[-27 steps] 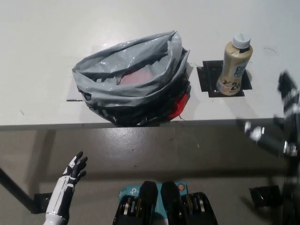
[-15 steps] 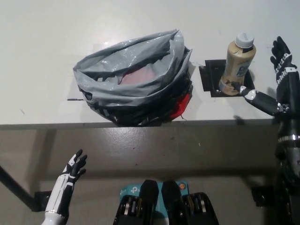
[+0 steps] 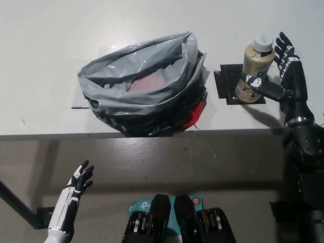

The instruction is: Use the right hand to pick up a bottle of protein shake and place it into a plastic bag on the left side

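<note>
Now the black right hand (image 3: 283, 76) sits spread and empty at the bottle's three o'clock, fingers cupping around the upright protein shake (image 3: 253, 71) on the tabletop (image 3: 50, 50), bag (image 3: 144, 83) off at nine o'clock, white left hand (image 3: 78, 182) idling low, open.

A single head camera looks steeply down from above the near edge of the pale flat table (image 3: 45, 61), facing twelve o'clock. The tabletop fills the upper half, grey floor (image 3: 167, 162) the lower half.
</note>
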`<act>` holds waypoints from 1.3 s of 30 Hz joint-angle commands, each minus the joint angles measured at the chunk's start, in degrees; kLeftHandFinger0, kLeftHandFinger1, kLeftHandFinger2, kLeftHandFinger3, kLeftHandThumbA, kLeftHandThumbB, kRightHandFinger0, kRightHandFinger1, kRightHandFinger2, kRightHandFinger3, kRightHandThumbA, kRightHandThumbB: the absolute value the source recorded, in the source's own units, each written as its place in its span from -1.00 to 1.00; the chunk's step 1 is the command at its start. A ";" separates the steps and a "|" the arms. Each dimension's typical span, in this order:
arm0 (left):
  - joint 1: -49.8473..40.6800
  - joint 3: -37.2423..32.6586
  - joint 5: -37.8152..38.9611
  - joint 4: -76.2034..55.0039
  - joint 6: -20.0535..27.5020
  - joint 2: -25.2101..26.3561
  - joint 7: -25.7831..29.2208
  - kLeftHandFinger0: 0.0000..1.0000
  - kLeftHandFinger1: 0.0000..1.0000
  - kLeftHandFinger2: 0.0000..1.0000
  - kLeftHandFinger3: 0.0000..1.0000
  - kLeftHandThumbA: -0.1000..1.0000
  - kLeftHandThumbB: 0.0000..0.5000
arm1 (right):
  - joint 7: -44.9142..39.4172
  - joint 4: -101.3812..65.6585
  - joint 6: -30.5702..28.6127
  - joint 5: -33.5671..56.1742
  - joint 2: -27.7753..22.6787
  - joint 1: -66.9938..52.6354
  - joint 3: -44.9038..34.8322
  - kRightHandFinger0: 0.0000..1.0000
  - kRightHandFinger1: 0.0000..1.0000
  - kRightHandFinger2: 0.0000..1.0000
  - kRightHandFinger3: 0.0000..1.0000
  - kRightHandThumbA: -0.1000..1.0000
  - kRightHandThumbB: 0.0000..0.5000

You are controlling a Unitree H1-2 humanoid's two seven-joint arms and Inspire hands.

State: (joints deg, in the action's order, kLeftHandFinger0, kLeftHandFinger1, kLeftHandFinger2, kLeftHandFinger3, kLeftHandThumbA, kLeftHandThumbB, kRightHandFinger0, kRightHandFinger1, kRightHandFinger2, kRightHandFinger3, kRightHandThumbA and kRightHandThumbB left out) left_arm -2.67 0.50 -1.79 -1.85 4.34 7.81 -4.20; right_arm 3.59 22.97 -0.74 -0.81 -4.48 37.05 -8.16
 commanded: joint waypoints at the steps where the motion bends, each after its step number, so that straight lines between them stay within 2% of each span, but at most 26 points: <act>1: 0.40 0.15 0.48 -1.66 2.76 0.73 -0.44 1.00 1.00 1.00 1.00 1.00 -0.68 | 0.75 3.69 0.87 2.22 -0.95 6.37 -1.19 1.00 1.00 1.00 1.00 1.00 0.87; 3: 0.38 0.18 0.48 -1.85 2.66 0.72 -0.52 1.00 1.00 1.00 1.00 1.00 -0.68 | 0.87 5.69 0.94 2.73 -0.85 7.83 -1.56 1.00 1.00 1.00 1.00 1.00 0.91; 5: 0.18 0.16 0.67 -2.02 2.56 0.75 -0.73 1.00 1.00 1.00 1.00 1.00 -0.69 | 0.91 8.32 0.92 3.20 -0.59 9.44 -1.92 1.00 1.00 1.00 1.00 1.00 0.80; 7: 0.12 0.22 0.97 -2.01 2.52 0.79 -0.91 1.00 1.00 1.00 1.00 1.00 -0.68 | 1.17 11.52 1.93 4.22 0.01 11.39 -2.68 1.00 1.00 1.00 1.00 0.99 0.94; 10: 0.10 0.28 0.58 -1.71 3.25 0.85 -0.65 1.00 1.00 1.00 1.00 1.00 -0.73 | 0.61 16.79 1.31 6.54 0.60 14.32 -4.24 1.00 1.00 1.00 1.00 0.87 0.94; 12: -0.03 0.28 0.65 -1.88 3.01 0.77 -0.66 1.00 1.00 1.00 1.00 1.00 -0.70 | -0.31 20.66 -0.46 7.93 0.69 16.09 -5.23 1.00 1.00 1.00 1.00 0.75 0.77; 13: 0.04 0.25 0.60 -1.94 2.90 0.67 -0.60 1.00 1.00 1.00 1.00 1.00 -0.70 | 0.06 22.69 -0.61 8.53 0.70 17.15 -5.95 1.00 1.00 1.00 1.00 0.55 0.69; 14: 0.14 0.22 0.57 -1.92 2.92 0.56 -0.54 1.00 1.00 1.00 1.00 1.00 -0.70 | 1.77 24.96 0.39 9.20 0.83 18.61 -7.13 1.00 1.00 1.00 1.00 0.20 0.58; 15: 0.28 0.20 0.74 -1.90 3.14 0.41 -0.54 1.00 1.00 1.00 1.00 1.00 -0.73 | 5.50 27.99 3.48 10.76 1.15 21.06 -9.62 1.00 0.92 1.00 1.00 -0.49 0.10; 16: 0.31 0.20 0.95 -1.95 3.32 0.34 -0.61 1.00 1.00 1.00 1.00 1.00 -0.73 | 7.82 29.55 5.72 11.92 1.40 22.52 -11.54 0.32 0.30 0.97 1.00 -0.63 0.35; 17: 0.30 0.21 0.99 -2.08 3.23 0.40 -0.67 1.00 1.00 1.00 1.00 1.00 -0.71 | 9.21 30.41 6.52 11.50 1.42 23.23 -11.94 -0.66 -0.57 -0.01 0.68 -0.86 0.27; 18: 0.56 0.27 0.90 -2.14 2.93 0.61 -0.72 1.00 1.00 1.00 1.00 1.00 -0.66 | 9.89 31.64 4.84 9.79 1.20 23.46 -11.08 -0.99 -0.98 -0.59 -0.66 -0.99 -0.19; 19: 0.83 0.32 0.83 -2.15 2.70 0.78 -0.76 1.00 1.00 1.00 1.00 1.00 -0.65 | 10.36 32.65 3.52 8.53 1.02 23.69 -10.50 -1.00 -0.96 -0.46 -0.64 -1.00 -0.25; 20: 1.32 0.41 0.73 -2.26 2.16 0.95 -0.74 1.00 1.00 1.00 1.00 1.00 -0.61 | 10.68 33.42 2.08 7.04 0.82 23.77 -9.59 -1.00 -0.89 -0.14 -0.37 -1.00 -0.33; 21: 1.56 0.53 1.05 -2.43 1.65 0.93 -0.80 1.00 1.00 1.00 1.00 1.00 -0.60 | 10.85 32.95 1.71 6.45 0.93 23.42 -9.13 -1.00 -0.85 0.03 -0.24 -1.00 -0.36; 22: 1.85 0.66 1.43 -2.54 1.23 0.95 -0.89 1.00 1.00 1.00 1.00 1.00 -0.63 | 11.15 32.38 0.96 6.00 1.18 22.87 -8.61 -1.00 -0.78 0.27 0.01 -1.00 -0.41; 23: 1.91 0.65 1.50 -2.41 1.56 0.99 -0.97 1.00 1.00 1.00 1.00 1.00 -0.66 | 11.21 32.11 0.53 6.11 1.36 22.54 -8.58 -1.00 -0.72 0.41 0.23 -1.00 -0.41; 24: 1.97 0.59 1.48 -2.24 1.99 1.06 -1.07 1.00 1.00 1.00 1.00 1.00 -0.66 | 11.31 31.90 0.15 6.37 1.50 22.19 -8.54 -1.00 -0.68 0.48 0.33 -1.00 -0.47; 26: 1.94 0.50 1.42 -2.31 2.01 1.18 -1.21 1.00 1.00 1.00 1.00 1.00 -0.71 | 11.22 31.55 -0.09 6.86 1.60 21.72 -8.67 -1.00 -0.54 0.51 0.40 -1.00 -0.48; 27: 1.90 0.40 1.95 -2.51 1.82 1.38 -1.69 1.00 1.00 1.00 1.00 1.00 -0.75 | 10.88 30.85 -0.62 6.98 1.53 20.95 -8.47 -1.00 -0.39 0.56 0.41 -1.00 -0.48; 29: 1.96 0.31 2.40 -2.46 1.93 1.51 -2.05 1.00 1.00 1.00 1.00 1.00 -0.76 | 11.22 30.22 -1.06 6.31 1.37 20.50 -7.84 -1.00 -0.31 0.63 0.50 -1.00 -0.46; 32: 2.09 0.44 2.41 -2.49 1.65 1.71 -2.13 1.00 1.00 1.00 1.00 1.00 -0.74 | 10.93 28.73 -2.29 6.63 1.52 20.65 -7.56 -1.00 -0.23 0.64 0.48 -1.00 -0.49; 35: 2.36 0.54 2.08 -2.34 1.46 1.53 -1.80 1.00 1.00 1.00 1.00 1.00 -0.73 | 11.00 22.78 -0.57 5.75 2.07 20.82 -6.15 -0.99 -0.17 0.68 0.53 -1.00 -0.41; 36: 2.41 0.50 2.11 -2.22 1.45 1.53 -1.85 1.00 1.00 1.00 1.00 1.00 -0.76 | 10.26 19.63 0.19 5.64 2.35 20.84 -5.37 -1.00 -0.13 0.65 0.63 -1.00 -0.47; 38: 2.39 0.41 1.97 -2.18 1.41 1.77 -2.02 1.00 1.00 1.00 1.00 1.00 -0.82 | 10.03 14.58 1.44 3.50 2.64 21.15 -2.79 -1.00 -0.15 0.60 0.61 -1.00 -0.47; 39: 2.36 0.39 2.01 -2.27 1.08 1.85 -2.12 1.00 1.00 1.00 1.00 1.00 -0.79 | 9.49 11.01 2.28 1.08 2.68 21.75 -0.10 -0.97 -0.14 0.57 0.66 -1.00 -0.61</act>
State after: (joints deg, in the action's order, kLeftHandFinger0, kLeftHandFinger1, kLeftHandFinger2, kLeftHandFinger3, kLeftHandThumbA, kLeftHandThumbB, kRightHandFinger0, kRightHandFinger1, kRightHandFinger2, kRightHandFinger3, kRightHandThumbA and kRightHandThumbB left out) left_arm -1.12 0.73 -0.66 -2.08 5.29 8.55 -5.34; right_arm 14.05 46.19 1.27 5.48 -2.77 54.34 -14.25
